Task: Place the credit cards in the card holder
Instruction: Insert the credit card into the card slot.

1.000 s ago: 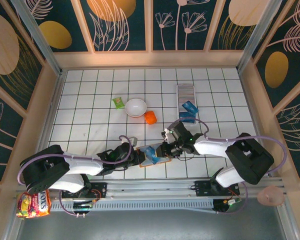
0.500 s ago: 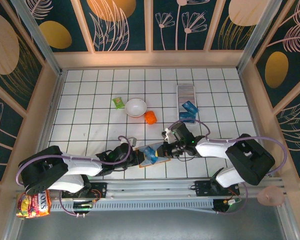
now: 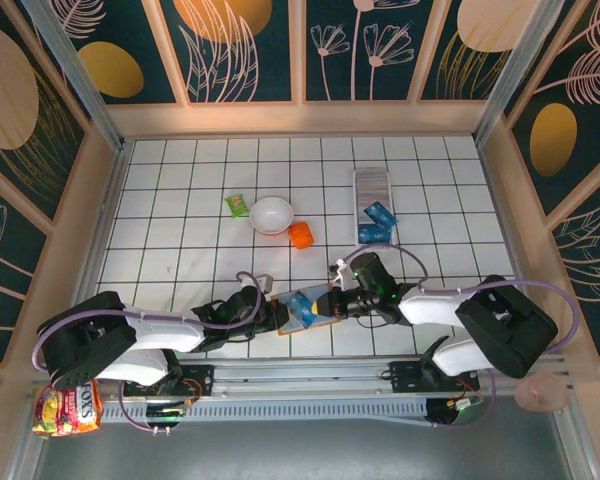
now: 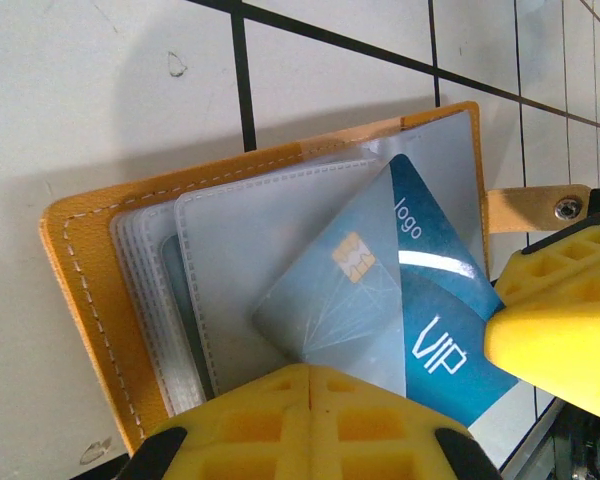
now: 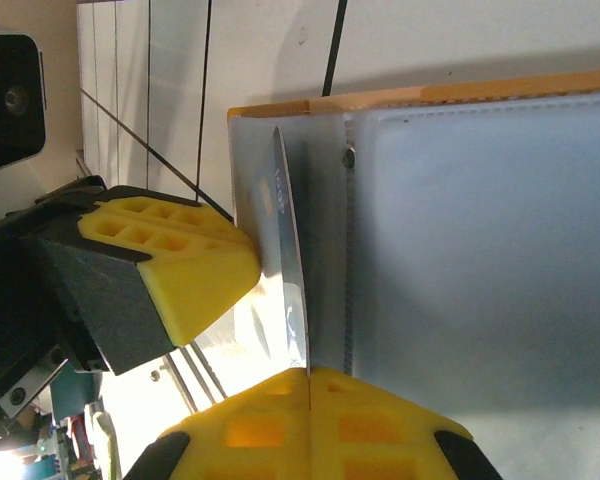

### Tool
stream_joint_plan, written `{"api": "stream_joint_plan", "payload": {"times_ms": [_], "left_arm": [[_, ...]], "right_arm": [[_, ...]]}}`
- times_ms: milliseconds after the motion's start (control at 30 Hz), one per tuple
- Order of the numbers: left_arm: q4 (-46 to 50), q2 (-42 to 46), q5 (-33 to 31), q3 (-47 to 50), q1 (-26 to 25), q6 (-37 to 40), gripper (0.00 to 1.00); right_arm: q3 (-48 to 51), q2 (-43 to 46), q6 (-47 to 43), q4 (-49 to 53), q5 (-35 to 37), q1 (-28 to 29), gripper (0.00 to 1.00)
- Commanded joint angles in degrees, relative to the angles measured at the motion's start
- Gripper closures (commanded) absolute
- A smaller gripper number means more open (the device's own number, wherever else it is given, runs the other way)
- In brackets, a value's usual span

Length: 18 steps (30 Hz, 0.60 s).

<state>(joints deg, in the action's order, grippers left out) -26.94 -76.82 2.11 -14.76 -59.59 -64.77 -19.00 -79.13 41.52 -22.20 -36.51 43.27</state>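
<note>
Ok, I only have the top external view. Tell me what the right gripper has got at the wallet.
Observer: In the right wrist view, the right gripper is shut on a credit card, seen edge-on over the open wallet.
Operator: Read me the card's face.
Observer: The left wrist view shows a gold chip and white VIP lettering on blue.
Operator: Now report the left gripper.
Observer: The left gripper is shut, low over the wallet's clear sleeves. I cannot tell whether it pinches one.
</note>
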Motion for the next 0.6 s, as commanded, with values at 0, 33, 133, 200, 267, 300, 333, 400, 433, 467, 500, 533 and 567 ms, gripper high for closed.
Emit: {"api": "stream_joint_plan", "payload": {"times_ms": [0,33,133,200,267,300,333,400,433,467,500,533,567], "left_arm": [[5.9,-1.8,-0.1,1.9,-0.3,-0.6,1.00],[5.9,-1.6,-0.2,1.8,-0.2,-0.6,1.00],[6.2,-1.3,-0.3,1.7,-0.2,-0.6,1.00],[6.4,-1.1,-0.4,1.6,-0.2,-0.5,1.00],[6.5,-1.0,-0.4,1.5,-0.2,-0.6,1.00],[6.5,-0.9,-0.4,1.7,-0.2,-0.6,1.00],[6.5,-0.9,-0.3,1.6,-0.2,-0.6,1.00],[6.6,-1.0,-0.3,1.3,-0.2,-0.6,1.00],[6.6,-0.9,-0.3,1.4,-0.3,-0.5,1.00],[6.6,-1.0,-0.3,1.3,-0.2,-0.5,1.00],[6.6,-1.1,-0.2,1.3,-0.2,-0.5,1.00],[6.6,-1.2,-0.2,1.3,-0.2,-0.5,1.00],[6.5,-1.3,-0.2,1.2,-0.2,-0.4,1.00]], "right_arm": [[2.1,0.5,2.2,-3.8,2.0,0.4,1.00],[2.7,0.6,2.7,-4.2,2.1,0.4,1.00],[4.0,1.3,4.1,-6.4,3.3,0.8,1.00],[4.6,1.4,4.7,-7.2,4.5,1.1,1.00],[5.2,1.6,5.5,-9.0,5.7,1.3,1.00],[5.5,1.6,5.9,-10.2,6.2,1.4,1.00],[5.6,1.6,6.2,-11.0,6.7,1.5,1.00],[5.6,1.7,6.3,-11.7,7.8,1.9,1.00],[5.7,1.8,6.6,-12.1,8.4,2.1,1.00],[6.0,1.7,6.9,-13.0,8.9,2.4,1.00],[6.2,1.6,7.3,-13.8,9.4,2.6,1.00],[6.2,1.6,7.5,-13.7,10.0,2.8,1.00],[6.4,1.7,7.7,-13.6,10.5,2.9,1.00]]}}
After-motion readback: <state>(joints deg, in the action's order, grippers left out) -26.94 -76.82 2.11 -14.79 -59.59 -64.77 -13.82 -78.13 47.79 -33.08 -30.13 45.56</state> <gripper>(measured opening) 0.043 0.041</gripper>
